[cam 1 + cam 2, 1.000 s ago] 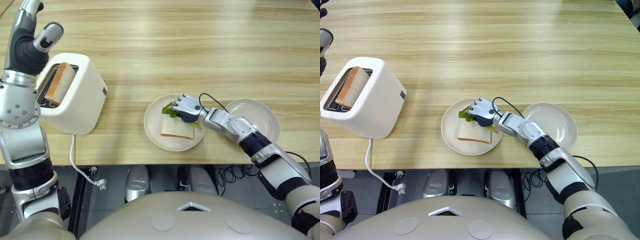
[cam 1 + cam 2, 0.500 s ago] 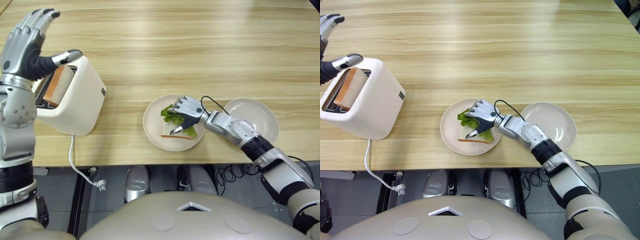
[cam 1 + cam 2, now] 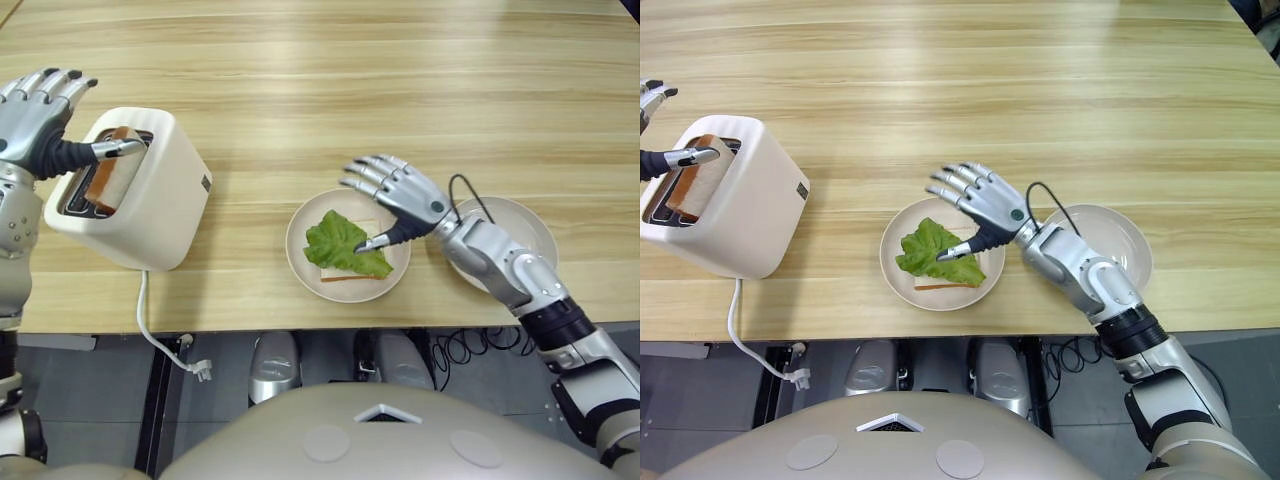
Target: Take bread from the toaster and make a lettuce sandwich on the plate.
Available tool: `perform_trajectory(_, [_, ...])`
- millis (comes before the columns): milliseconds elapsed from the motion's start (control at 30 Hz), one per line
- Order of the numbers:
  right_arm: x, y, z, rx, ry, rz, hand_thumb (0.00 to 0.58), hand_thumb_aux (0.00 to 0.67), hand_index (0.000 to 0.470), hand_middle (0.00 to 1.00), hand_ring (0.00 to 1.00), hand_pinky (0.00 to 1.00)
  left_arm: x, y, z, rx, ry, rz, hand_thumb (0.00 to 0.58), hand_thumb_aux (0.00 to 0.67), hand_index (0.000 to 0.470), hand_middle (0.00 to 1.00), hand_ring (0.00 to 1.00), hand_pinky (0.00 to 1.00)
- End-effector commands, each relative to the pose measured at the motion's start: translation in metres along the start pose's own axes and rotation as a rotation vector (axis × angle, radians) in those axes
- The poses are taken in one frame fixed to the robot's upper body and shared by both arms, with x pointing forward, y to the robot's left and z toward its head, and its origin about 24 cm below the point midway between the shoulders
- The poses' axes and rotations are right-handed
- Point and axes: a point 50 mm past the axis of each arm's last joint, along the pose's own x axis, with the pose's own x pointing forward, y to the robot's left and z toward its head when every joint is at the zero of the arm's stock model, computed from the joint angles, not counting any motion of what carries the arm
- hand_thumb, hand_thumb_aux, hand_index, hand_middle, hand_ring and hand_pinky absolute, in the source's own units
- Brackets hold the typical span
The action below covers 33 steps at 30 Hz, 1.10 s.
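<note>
Left eye view: right robot hand point(image 3: 402, 194) splayed

Wooden table point(image 3: 400, 80), white dish point(image 3: 522, 224) on it, dangling power cord point(image 3: 149, 322)

Lifting right hand point(image 3: 405, 195) off the lettuce point(image 3: 342, 243), pulling back toward 2 o'clock of the plate point(image 3: 298, 225) and spreading the fingers wide, one fingertip ending over the middle of the leaf. Leaving the lettuce uncovered, lying on the bread slice point(image 3: 350, 276). Bringing left hand point(image 3: 35, 120) down from above the toaster point(image 3: 165, 190) to its 9 o'clock side, one finger stretching over the toast point(image 3: 108, 178) in the slot.
</note>
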Motion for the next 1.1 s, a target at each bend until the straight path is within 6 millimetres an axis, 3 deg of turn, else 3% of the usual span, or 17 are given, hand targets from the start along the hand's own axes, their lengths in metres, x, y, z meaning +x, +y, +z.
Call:
perform_trajectory(33, [-0.006, -0.012, -0.005, 0.032, 0.043, -0.061, 0.0, 0.0, 0.0, 0.0, 0.0, 0.0, -0.002, -0.01, -0.004, 0.077, 0.02, -0.088, 0.0, 0.0, 0.0, 0.0, 0.0, 0.0])
perform_trajectory(233, [-0.012, -0.017, -0.009, 0.036, 0.083, -0.11, 0.0, 0.0, 0.0, 0.0, 0.0, 0.0, -0.003, -0.026, -0.002, 0.108, 0.014, -0.203, 0.0, 0.0, 0.0, 0.0, 0.0, 0.0])
perform_trajectory(367, [-0.013, -0.02, -0.009, 0.028, 0.088, -0.14, 0.0, 0.0, 0.0, 0.0, 0.0, 0.0, -0.006, -0.05, -0.001, 0.124, 0.008, -0.318, 0.0, 0.0, 0.0, 0.0, 0.0, 0.0])
perform_trajectory(400, [-0.013, -0.02, -0.009, 0.027, 0.088, -0.146, 0.0, 0.0, 0.0, 0.0, 0.0, 0.0, -0.007, -0.055, 0.0, 0.12, -0.001, -0.334, 0.136, 0.084, 0.058, 0.0, 0.0, 0.0])
perform_trajectory(433, [-0.013, -0.021, -0.009, 0.026, 0.089, -0.149, 0.0, 0.0, 0.0, 0.0, 0.0, 0.0, -0.008, -0.058, 0.002, 0.116, -0.009, -0.342, 0.47, 0.378, 0.26, 0.0, 0.0, 0.0])
perform_trajectory(467, [-0.014, -0.021, -0.009, 0.023, 0.089, -0.152, 0.0, 0.0, 0.0, 0.0, 0.0, 0.0, -0.008, -0.06, 0.003, 0.112, -0.015, -0.346, 0.47, 0.378, 0.26, 0.0, 0.0, 0.0])
perform_trajectory(500, [-0.014, -0.021, -0.01, 0.021, 0.089, -0.154, 0.0, 0.0, 0.0, 0.0, 0.0, 0.0, -0.008, -0.062, 0.004, 0.11, -0.018, -0.344, 0.58, 0.67, 0.46, 0.0, 0.0, 0.0])
perform_trajectory(633, [-0.014, -0.021, -0.01, 0.017, 0.091, -0.155, 0.0, 0.0, 0.0, 0.0, 0.0, 0.0, -0.004, -0.055, -0.001, 0.083, -0.001, -0.285, 0.58, 0.67, 0.46, 0.0, 0.0, 0.0])
perform_trajectory(933, [-0.013, -0.015, -0.012, 0.011, 0.1, -0.149, 0.0, 0.0, 0.0, 0.0, 0.0, 0.0, 0.004, -0.021, -0.003, -0.101, -0.004, -0.073, 0.58, 0.67, 0.46, 0.0, 0.0, 0.0])
perform_trajectory(967, [-0.013, -0.015, -0.012, 0.009, 0.099, -0.149, 0.0, 0.0, 0.0, 0.0, 0.0, 0.0, 0.005, -0.017, -0.005, -0.14, 0.002, -0.053, 0.58, 0.67, 0.46, 0.04, 0.04, 0.04])
perform_trajectory(1033, [-0.013, -0.015, -0.013, 0.004, 0.099, -0.152, 0.0, 0.0, 0.0, 0.0, 0.0, 0.0, 0.008, -0.011, -0.008, -0.206, 0.017, -0.014, 0.58, 0.67, 0.46, 0.46, 0.46, 0.46])
perform_trajectory(1067, [-0.013, -0.015, -0.013, 0.001, 0.1, -0.157, 0.0, 0.0, 0.0, 0.0, 0.0, 0.0, 0.009, -0.009, -0.009, -0.241, 0.022, 0.004, 0.58, 0.67, 0.46, 0.87, 0.87, 0.87])
perform_trajectory(1100, [-0.013, -0.016, -0.013, 0.0, 0.1, -0.161, 0.0, 0.0, 0.0, 0.0, 0.0, 0.0, 0.01, -0.007, -0.01, -0.28, 0.024, 0.016, 0.58, 0.67, 0.46, 1.0, 1.0, 1.0])
